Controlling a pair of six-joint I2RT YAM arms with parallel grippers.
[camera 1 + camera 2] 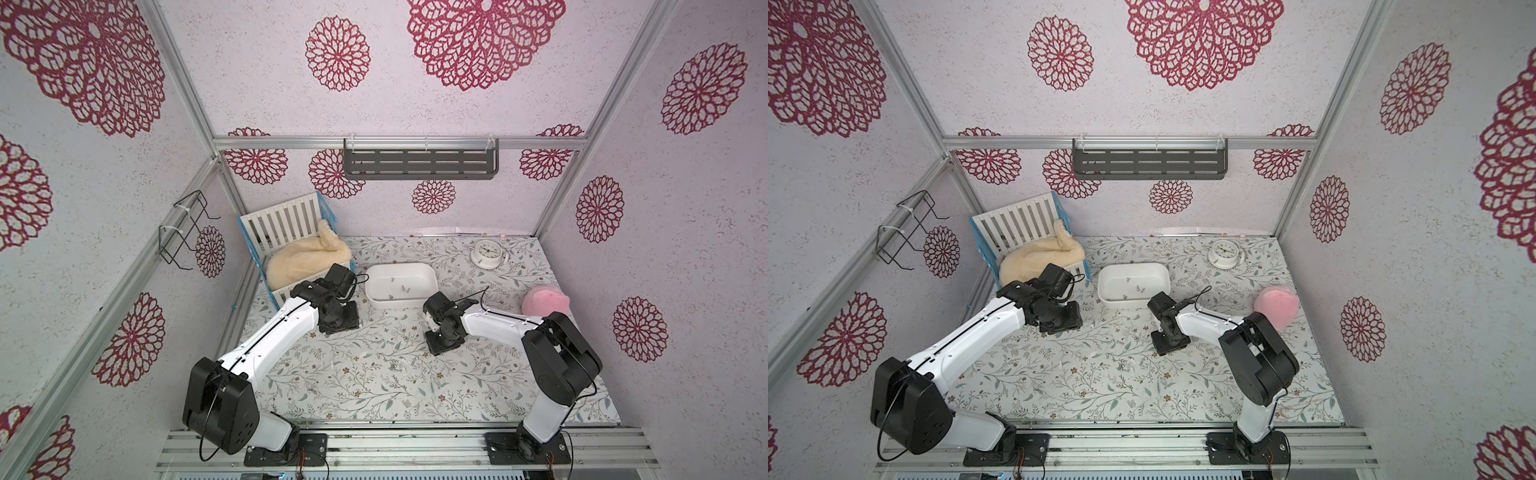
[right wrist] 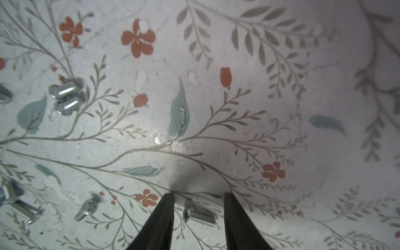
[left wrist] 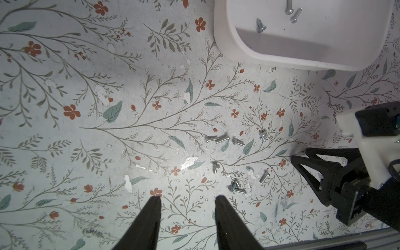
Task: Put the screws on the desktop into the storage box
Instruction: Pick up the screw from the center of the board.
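Note:
The white storage box [image 1: 432, 277] stands mid-desktop, and three screws [image 1: 404, 287] lie in it. Several more screws [image 3: 222, 138] lie loose on the leaf-printed desktop [image 1: 353, 386] between the arms. My left gripper [image 3: 188, 197] hovers open over bare desktop, a screw cluster [image 3: 237, 187] just beyond one fingertip. My right gripper [image 2: 199, 194] is open and low, straddling one screw [image 2: 200, 215] that lies flat between its fingers, touched by neither. A screw pair [image 2: 67, 98] lies farther off. In a top view both grippers [image 1: 338, 322] [image 1: 442, 343] point down in front of the box.
A white slatted crib [image 1: 286, 226] with a cream plush stands back left, close to the left arm. A white clock [image 1: 486, 251] lies back right and a pink plush [image 1: 544, 301] by the right wall. A grey shelf [image 1: 419, 164] hangs on the back wall.

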